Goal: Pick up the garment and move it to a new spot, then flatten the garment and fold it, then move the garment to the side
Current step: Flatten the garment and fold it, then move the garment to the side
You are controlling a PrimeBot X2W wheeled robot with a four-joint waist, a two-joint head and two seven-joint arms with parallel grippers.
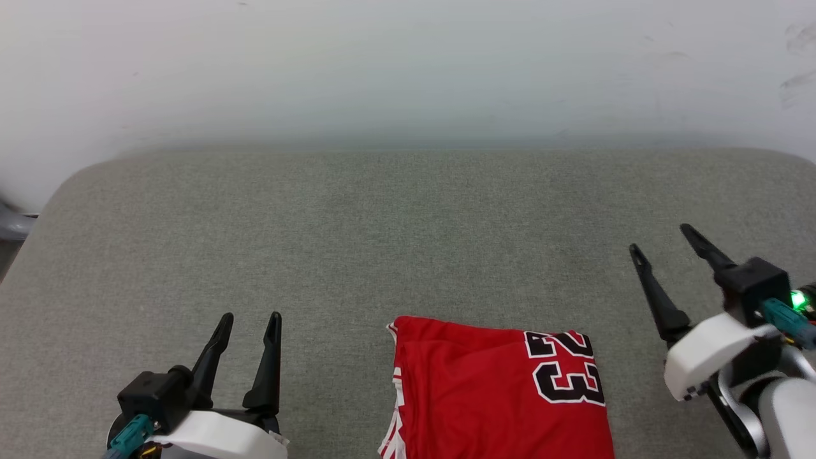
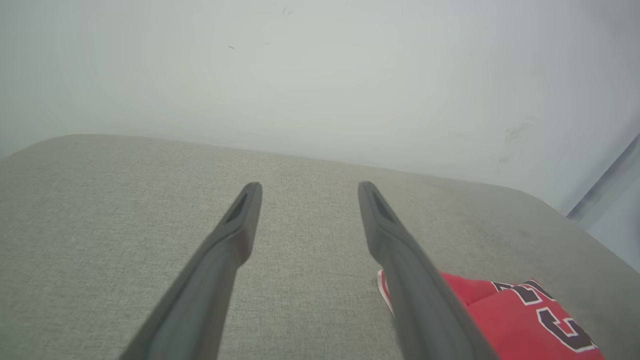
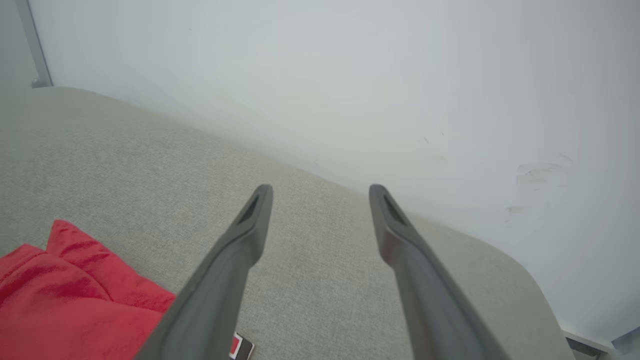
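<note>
While my left gripper [image 1: 250, 315] and right gripper [image 1: 660, 237] hang open and empty either side of the folded red T-shirt with black-and-white numerals [image 1: 484, 389], lying near-centre on the grey woven pad [image 1: 382, 223], I judge folding done: next, pinch all layers and shift it sideways.

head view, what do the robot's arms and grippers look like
The left gripper and right gripper match. Each has two long, tapering black fingers on a black block, then a glossy white wrist shell with a teal cable plug beside it. The right arm also has a lit green light and a pale grey forearm.
</note>
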